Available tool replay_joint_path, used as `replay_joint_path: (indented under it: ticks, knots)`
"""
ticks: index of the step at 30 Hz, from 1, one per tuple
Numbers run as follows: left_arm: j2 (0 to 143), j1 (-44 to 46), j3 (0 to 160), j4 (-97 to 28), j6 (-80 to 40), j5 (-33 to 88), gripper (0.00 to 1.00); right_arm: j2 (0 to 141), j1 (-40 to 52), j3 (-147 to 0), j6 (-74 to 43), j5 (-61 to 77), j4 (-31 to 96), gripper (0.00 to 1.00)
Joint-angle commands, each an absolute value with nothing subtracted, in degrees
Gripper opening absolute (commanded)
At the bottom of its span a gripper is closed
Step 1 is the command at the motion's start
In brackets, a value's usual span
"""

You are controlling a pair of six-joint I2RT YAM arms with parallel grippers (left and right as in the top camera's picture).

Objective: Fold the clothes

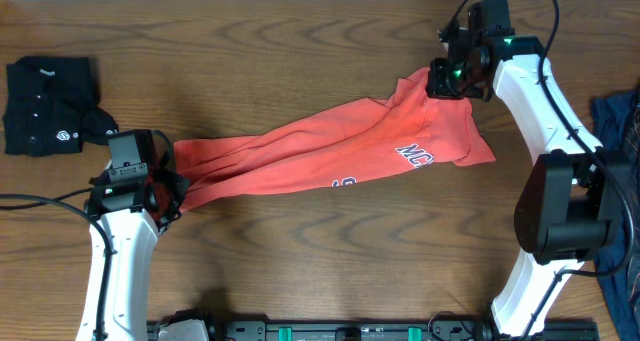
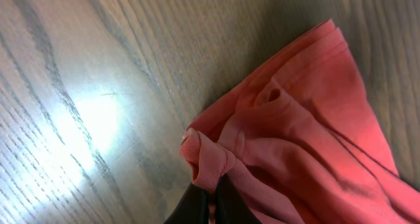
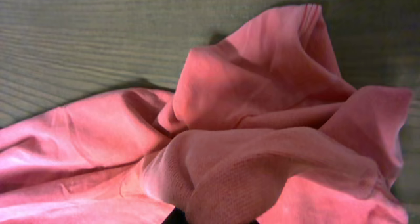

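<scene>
Closest to me, my left claw (image 1: 165, 186) is pinched tight on a bunched end of the coral-red T-shirt (image 1: 320, 151). The left wrist view shows the dark fingers (image 2: 197, 207) nearly together, with a knot of fabric squeezed at the tips. Hem or sleeve end, can't tell. The left arm comes up from the near edge, forearm running roughly straight away from me, wrist turned in toward the shirt, claw low over the desk (image 1: 250, 41).

The shirt lies on the desk between both claws, drawn into a long diagonal band from near-left to far-right, creased lengthwise, not flat. White-and-navy lettering (image 1: 415, 153) faces up toward the right end. My read: I'm holding both ends so I can stretch and spread it before any fold. No fold made yet, so the task is early.

Farther out, my right claw (image 1: 447, 79) is clamped on the other end, with fabric lifted into a small peak there. The right wrist view is mostly heaped cloth over the fingers, just a dark sliver at the bottom edge. The right arm reaches from near-right, forearm angled back-left, wrist tipped down.

Far left, a black buttoned shirt (image 1: 48, 103) sits folded, well apart. A dark blue garment (image 1: 618, 121) lies at the right edge, partly behind the arm.
</scene>
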State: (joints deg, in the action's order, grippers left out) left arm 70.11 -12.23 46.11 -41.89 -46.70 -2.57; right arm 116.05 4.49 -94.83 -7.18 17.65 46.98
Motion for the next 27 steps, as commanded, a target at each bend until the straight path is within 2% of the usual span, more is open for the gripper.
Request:
replay_joint_path:
  ticks: [1, 16, 17, 19, 20, 27]
  knots:
    - [71.2, -12.6, 46.9, -42.8, -47.2, -4.1, 0.06, 116.4, 3.9, -96.0, -8.1, 18.5, 46.5, 0.01]
    - [72.2, -12.6, 46.7, -43.4, -47.2, -3.5, 0.06, 123.7, 7.2, -95.9, -9.0, 19.6, 44.2, 0.01]
    - [72.2, -12.6, 46.7, -43.4, -47.2, -3.5, 0.06, 124.3, 7.4, -95.9, -9.2, 19.7, 43.9, 0.1]
    - [72.2, -12.6, 46.7, -43.4, -47.2, -3.5, 0.06, 125.1, 7.6, -95.9, -9.2, 20.0, 43.5, 0.89]
    - [72.2, -12.6, 46.7, -43.4, -47.2, -3.5, 0.06, 125.2, 7.7, -96.0, -9.2, 20.0, 43.5, 0.99]
    - [72.2, -12.6, 46.7, -41.5, -45.5, -3.5, 0.06, 122.1, 7.7, -99.5, -8.0, 19.8, 44.3, 0.99]
